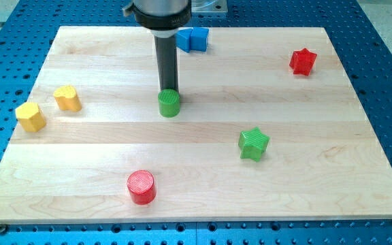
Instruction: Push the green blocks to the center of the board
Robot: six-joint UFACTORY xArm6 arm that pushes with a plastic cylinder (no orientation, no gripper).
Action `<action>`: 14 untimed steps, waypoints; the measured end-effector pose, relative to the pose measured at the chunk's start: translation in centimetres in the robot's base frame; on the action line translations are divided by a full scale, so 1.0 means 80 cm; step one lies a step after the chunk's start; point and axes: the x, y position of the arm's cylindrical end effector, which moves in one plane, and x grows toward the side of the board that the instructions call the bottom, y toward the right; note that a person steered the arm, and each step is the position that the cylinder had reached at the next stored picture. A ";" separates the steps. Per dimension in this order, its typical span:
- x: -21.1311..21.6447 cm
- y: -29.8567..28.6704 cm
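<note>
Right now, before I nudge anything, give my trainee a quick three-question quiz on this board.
1. True or false: the green cylinder sits directly at my tip, on its bottom side in the view.
2. Multiple choice: which block lies nearest the view's bottom edge? A) the red star B) the red cylinder C) the blue block
3. Fill in: the green star lies toward the view's ____ of the green cylinder, and lower down.

Key: 1 true; 2 B; 3 right. The two yellow blocks near the view's left edge play no part.
</note>
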 end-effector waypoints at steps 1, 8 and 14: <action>-0.035 0.055; 0.158 0.183; 0.117 0.182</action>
